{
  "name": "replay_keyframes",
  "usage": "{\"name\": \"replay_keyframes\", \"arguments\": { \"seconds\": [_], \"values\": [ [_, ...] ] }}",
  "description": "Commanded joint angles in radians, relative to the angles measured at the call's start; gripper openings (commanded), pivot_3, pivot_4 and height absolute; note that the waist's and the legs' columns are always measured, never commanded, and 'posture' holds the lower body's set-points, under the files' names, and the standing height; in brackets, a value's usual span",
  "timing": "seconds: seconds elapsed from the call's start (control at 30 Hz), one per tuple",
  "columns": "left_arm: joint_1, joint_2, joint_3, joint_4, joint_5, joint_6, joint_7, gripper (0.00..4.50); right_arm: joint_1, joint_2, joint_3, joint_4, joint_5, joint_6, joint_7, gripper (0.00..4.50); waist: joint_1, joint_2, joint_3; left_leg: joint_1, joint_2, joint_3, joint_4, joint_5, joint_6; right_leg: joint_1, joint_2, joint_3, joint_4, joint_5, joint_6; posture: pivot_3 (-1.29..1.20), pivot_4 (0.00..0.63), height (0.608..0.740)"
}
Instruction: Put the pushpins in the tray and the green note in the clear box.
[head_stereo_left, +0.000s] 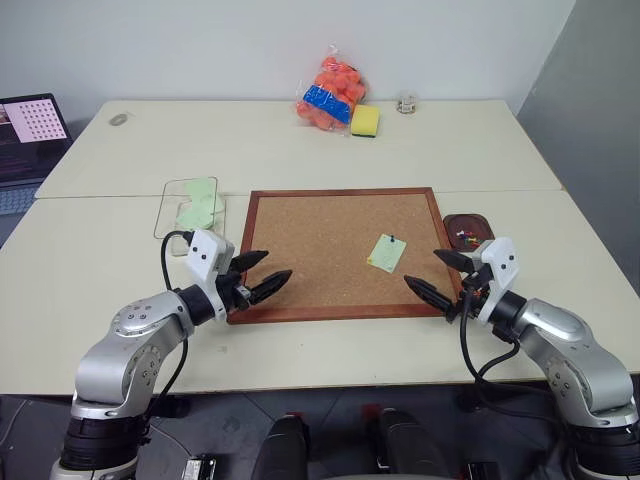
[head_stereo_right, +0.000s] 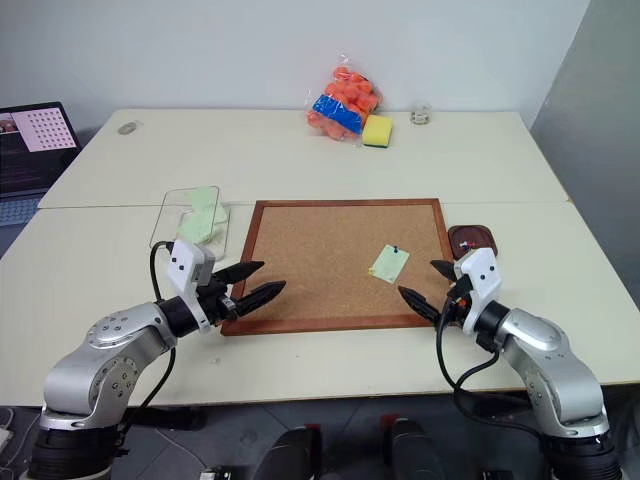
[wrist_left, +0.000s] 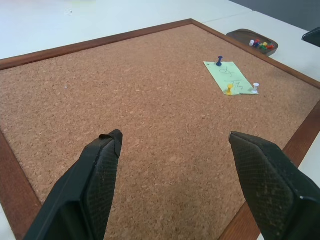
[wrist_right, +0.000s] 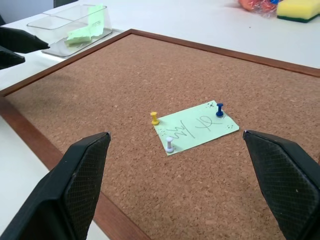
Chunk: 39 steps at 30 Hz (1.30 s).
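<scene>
**Inspector:** Start nearest the robot. State of the two grippers?

**Assistant:** The left gripper (head_stereo_left: 262, 276) hangs over the near left corner of the corkboard (head_stereo_left: 320, 240), fingers spread wide, nothing between them. The right gripper (head_stereo_left: 436, 276) is over the near right corner, fingers likewise spread and empty. Both point inward across the board.

**Inspector:** The note?

**Assistant:** The green note (wrist_right: 196, 127) lies flat on the cork, right of the board's middle, nearer the right gripper. It carries handwriting and is fixed by three pushpins: a blue pushpin (wrist_right: 219, 109) at one corner, a yellow pushpin (wrist_right: 154, 118) and a white pushpin (wrist_right: 170, 144) along the opposite edge. All three stand upright in the paper.

**Inspector:** The tray?

**Assistant:** The tray (head_stereo_left: 467, 227) sits on the table (head_stereo_left: 120, 260) just beside the board's right frame, toward the far end. Several loose pushpins (wrist_left: 263, 44) of mixed colours already lie inside it.

**Inspector:** The clear box?

**Assistant:** The clear box (head_stereo_left: 188, 207) stands off the board's far left corner, close to the frame. Pale green papers (wrist_right: 85, 31) are inside it.

**Inspector:** Beyond that?

**Assistant:** At the far edge of the table, a bag of orange balls (head_stereo_left: 330, 92) with a blue label, a yellow sponge (head_stereo_left: 365, 121) touching it, and a small clear item I cannot identify. A laptop (head_stereo_left: 28, 135) stands at the far left.
</scene>
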Motion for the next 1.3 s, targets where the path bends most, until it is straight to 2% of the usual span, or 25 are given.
{"name": "replay_keyframes", "arguments": {
  "seconds": [0.03, 0.07, 0.33, 0.63, 1.0, 1.3],
  "values": [
    [-0.035, -0.006, -0.008, 0.01, 0.001, -0.028, -0.015, 3.25, -0.032, 0.01, -0.01, 0.005, -0.018, -0.042, -0.015, 4.5, 0.0, 0.0, 0.0, 0.0, 0.0, 0.0, 0.0, 0.0, 0.0, 0.0, 0.0, 0.0, 0.0, 0.0, 0.0, 0.0, 0.15, 0.74],
    [-0.045, -0.01, -0.016, 0.018, 0.006, -0.033, -0.015, 3.18, -0.039, 0.013, -0.006, 0.015, -0.024, -0.048, -0.017, 4.5, 0.0, 0.0, 0.0, 0.0, 0.0, 0.0, 0.0, 0.0, 0.0, 0.0, 0.0, 0.0, 0.0, 0.0, 0.0, 0.0, 0.15, 0.74],
    [-0.141, -0.056, -0.099, 0.137, 0.064, -0.114, -0.053, 1.74, -0.124, 0.059, 0.036, 0.131, -0.082, -0.094, -0.037, 4.5, 0.0, 0.0, 0.0, 0.0, 0.0, 0.001, 0.0, 0.0, 0.0, 0.0, 0.0, 0.0, 0.0, 0.0, 0.0, 0.0, 0.15, 0.74],
    [-0.271, -0.119, -0.207, 0.397, 0.179, -0.292, -0.149, 0.05, -0.282, 0.119, 0.067, 0.333, -0.122, -0.14, -0.032, 4.5, -0.003, 0.0, 0.0, 0.0, -0.001, 0.002, 0.0, 0.0, 0.0, 0.0, 0.0, 0.001, 0.001, 0.001, 0.001, 0.0, 0.15, 0.74],
    [-0.335, -0.197, -0.281, 0.585, 0.258, -0.39, -0.225, 0.05, -0.409, 0.211, 0.135, 0.606, -0.202, -0.271, -0.004, 4.5, -0.002, 0.0, 0.0, 0.0, -0.001, 0.002, 0.001, 0.0, 0.0, 0.0, 0.0, 0.001, 0.002, 0.001, 0.0, 0.0, 0.15, 0.74],
    [-0.301, -0.192, -0.311, 0.598, 0.315, -0.42, -0.247, 0.05, -0.524, 0.254, 0.119, 0.841, -0.258, -0.362, -0.037, 4.5, -0.004, 0.0, 0.0, 0.001, -0.001, 0.003, 0.001, 0.0, 0.0, 0.0, 0.0, 0.002, 0.002, 0.004, -0.004, 0.0, 0.15, 0.74]
  ]
}}
